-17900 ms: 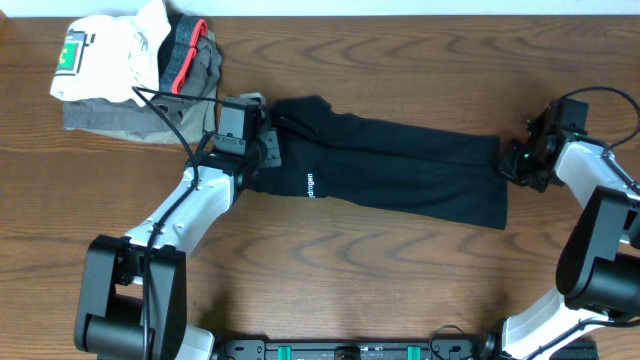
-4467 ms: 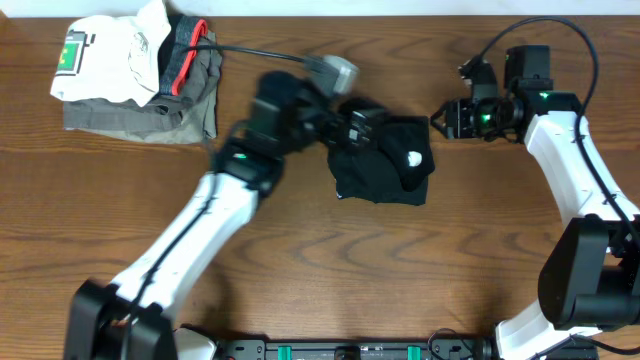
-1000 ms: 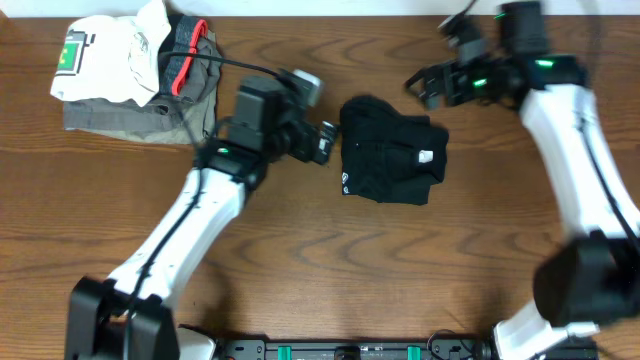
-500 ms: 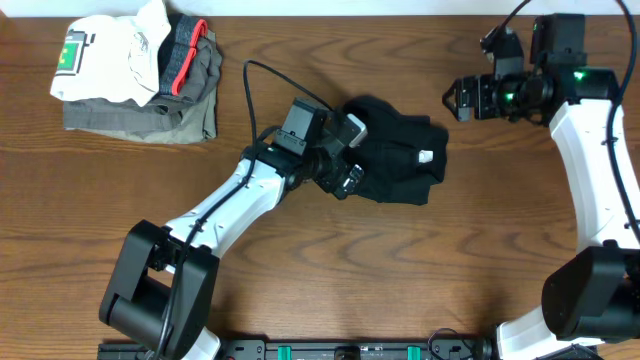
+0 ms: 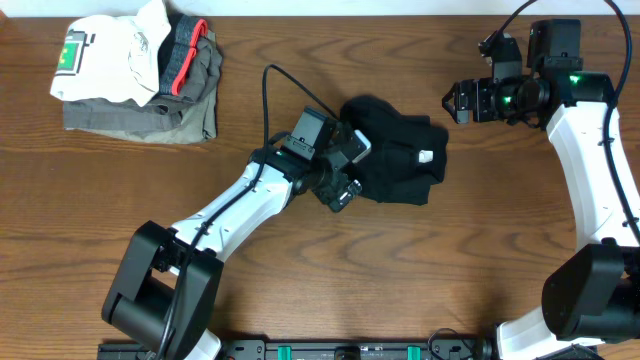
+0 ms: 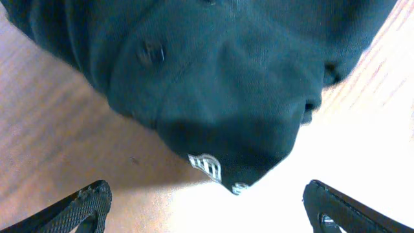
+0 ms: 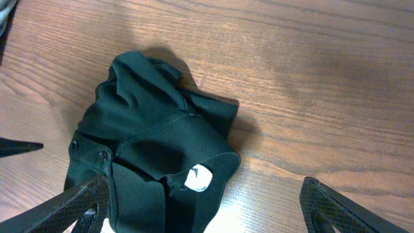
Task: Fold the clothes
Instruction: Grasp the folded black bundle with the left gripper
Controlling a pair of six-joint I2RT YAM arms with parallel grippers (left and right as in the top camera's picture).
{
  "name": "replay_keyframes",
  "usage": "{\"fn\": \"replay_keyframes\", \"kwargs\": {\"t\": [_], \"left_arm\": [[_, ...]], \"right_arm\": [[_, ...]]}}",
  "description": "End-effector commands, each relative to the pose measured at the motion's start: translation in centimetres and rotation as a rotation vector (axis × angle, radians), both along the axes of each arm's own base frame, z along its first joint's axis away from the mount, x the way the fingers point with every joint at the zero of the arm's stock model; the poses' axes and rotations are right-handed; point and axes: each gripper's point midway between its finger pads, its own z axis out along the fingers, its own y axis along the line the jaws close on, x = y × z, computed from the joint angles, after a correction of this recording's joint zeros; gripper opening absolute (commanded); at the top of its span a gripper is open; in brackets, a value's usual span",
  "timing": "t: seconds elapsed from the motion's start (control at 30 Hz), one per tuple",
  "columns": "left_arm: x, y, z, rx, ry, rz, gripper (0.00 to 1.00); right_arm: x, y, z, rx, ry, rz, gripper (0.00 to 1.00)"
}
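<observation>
Clothes (image 5: 395, 160): a black bundle at table centre, compact and near-square, with no clear long axis. Left gripper (image 5: 350, 172) is at the bundle's 9 o'clock edge, fingers spread wide, straddling the near corner and gripping nothing. Right gripper (image 5: 455, 102) has its jaws wide apart and empty, with the bundle well off toward its 8 o'clock. The left arm is plainly nearer. The next grab probably falls to it. White lettering (image 6: 208, 166) on the corner is too blurred to read. White tag (image 7: 196, 177) shows no legible print. Pile (image 5: 135, 75) sits far off at 10 o'clock. Its green patch (image 5: 71, 54) is unreadable.
</observation>
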Motion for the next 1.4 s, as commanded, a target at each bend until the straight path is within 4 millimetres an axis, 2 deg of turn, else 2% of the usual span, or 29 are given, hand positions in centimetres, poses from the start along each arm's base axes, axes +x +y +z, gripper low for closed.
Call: {"fn": "replay_keyframes", "kwargs": {"t": [0.0,0.1,0.7,0.8,0.97,1.07,1.23,1.37], "left_arm": [[0.0,0.5,-1.3,0.038,0.020,-0.005,0.95],[-0.2,0.5,-2.2,0.048,0.039,-0.005,0.95],[-0.2,0.4,-2.3,0.048,0.035,-0.023,0.94],[0.8,0.3,-2.0,0.055,-0.015,-0.016,0.93],[2.7,-0.8,-1.1,-0.012,-0.075,0.036,0.91],[2.7,-0.6,-2.1,-0.016,-0.029,0.092,0.80],[1.9,-0.4,-4.0,0.005,0.043,0.127,0.80],[0.9,-0.3,-4.5,0.028,0.077,0.117,0.80]], "right_arm": [[0.1,-0.3,-0.6,0.003,0.014,-0.021,0.92],[0.1,-0.3,-0.5,0.003,0.011,-0.020,0.92],[0.2,-0.4,-0.6,0.001,0.012,-0.021,0.92],[0.1,-0.7,-0.7,-0.016,0.017,-0.031,0.92],[0.2,-1.0,-0.8,-0.033,0.016,-0.041,0.92],[0.1,-1.0,-0.8,-0.033,0.017,-0.041,0.92],[0.0,-1.3,-1.0,-0.046,0.025,-0.048,0.92],[0.1,-1.6,-1.0,-0.058,0.024,-0.057,0.94]]}}
